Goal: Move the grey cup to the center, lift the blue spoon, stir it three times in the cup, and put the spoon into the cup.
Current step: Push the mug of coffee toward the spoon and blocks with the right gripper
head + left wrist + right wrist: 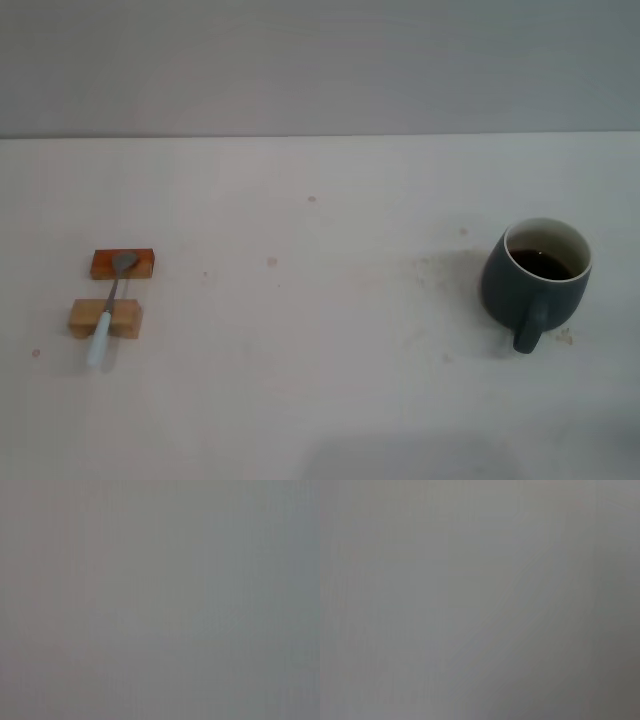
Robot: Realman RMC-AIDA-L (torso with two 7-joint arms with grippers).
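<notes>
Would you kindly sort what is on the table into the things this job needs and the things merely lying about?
Needed:
grey cup, at the right
blue spoon, at the left

Lying about:
orange-brown block, under the spoon's bowl
tan block, under its handle

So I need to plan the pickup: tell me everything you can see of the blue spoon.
The slim spoon with a light blue handle and grey metal bowl lies on the robot's left side of the white table, far from the dark grey mug. It bridges two small wooden blocks: its bowl rests on the orange-brown block, its shaft crosses the tan block, and the handle tip slopes down past that block toward the robot. No claw touches it; none is in view.
</notes>
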